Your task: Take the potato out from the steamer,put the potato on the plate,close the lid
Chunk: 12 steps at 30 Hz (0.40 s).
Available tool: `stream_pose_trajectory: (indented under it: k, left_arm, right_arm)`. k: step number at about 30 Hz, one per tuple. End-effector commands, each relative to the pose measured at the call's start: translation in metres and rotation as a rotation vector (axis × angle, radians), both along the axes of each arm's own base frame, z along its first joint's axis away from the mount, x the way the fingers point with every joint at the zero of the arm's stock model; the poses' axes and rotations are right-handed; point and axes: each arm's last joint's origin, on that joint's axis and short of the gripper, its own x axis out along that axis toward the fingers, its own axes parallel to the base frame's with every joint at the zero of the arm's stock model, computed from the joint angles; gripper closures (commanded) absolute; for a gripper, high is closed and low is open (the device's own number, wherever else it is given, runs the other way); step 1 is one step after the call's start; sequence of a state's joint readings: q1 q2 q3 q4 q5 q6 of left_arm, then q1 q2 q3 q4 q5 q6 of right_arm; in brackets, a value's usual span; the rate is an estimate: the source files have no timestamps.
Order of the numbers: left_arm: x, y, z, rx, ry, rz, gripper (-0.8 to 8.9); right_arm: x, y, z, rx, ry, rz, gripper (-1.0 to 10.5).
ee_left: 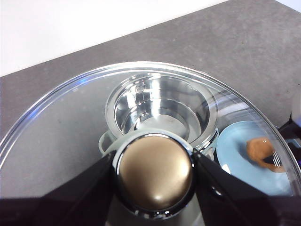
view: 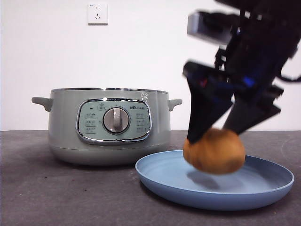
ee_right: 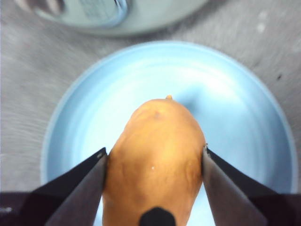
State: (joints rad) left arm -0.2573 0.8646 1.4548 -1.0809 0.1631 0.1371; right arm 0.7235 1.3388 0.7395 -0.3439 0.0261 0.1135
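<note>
front view: your right gripper [view: 221, 134] clamps potato [view: 214, 151], held just above plate [view: 214, 181], shadow beneath it. steamer [view: 108, 125] open beside plate. left gripper [ee_left: 155, 172] pinches knob of lid [ee_left: 56, 127], held above steamer.

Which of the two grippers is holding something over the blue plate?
The right gripper: it grips the potato just above the plate. The left gripper instead holds the lid by its knob, above the open steamer.

We see the orange-brown potato [view: 214, 151] hanging just above the blue plate [view: 263, 195], beside the open green steamer [view: 109, 125]; the glass lid [ee_left: 61, 136] is held aloft.
</note>
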Motion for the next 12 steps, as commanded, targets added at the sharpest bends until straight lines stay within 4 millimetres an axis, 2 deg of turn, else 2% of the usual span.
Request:
stream_pose_trajectory:
  k: [1,8,10,12]
  left_arm:
    - [0.001,-0.001,0.007,-0.026,-0.061,-0.007,8.22]
    - [0.021,-0.008,0.004,-0.048,-0.024,-0.067,8.23]
    - [0.029,-0.01,0.003,-0.048,-0.019,-0.07,8.22]
    - [0.04,-0.013,0.002,-0.052,-0.019,-0.078,8.22]
  right_arm:
    - [0.003,0.002,-0.013,-0.007,0.02,-0.012,9.7]
    - [0.007,0.005,-0.024,-0.033,0.049,-0.014,9.5]
    - [0.007,0.005,-0.024,-0.036,0.048,-0.015,8.5]
    - [0.007,0.005,-0.024,-0.038,0.046,-0.017,6.5]
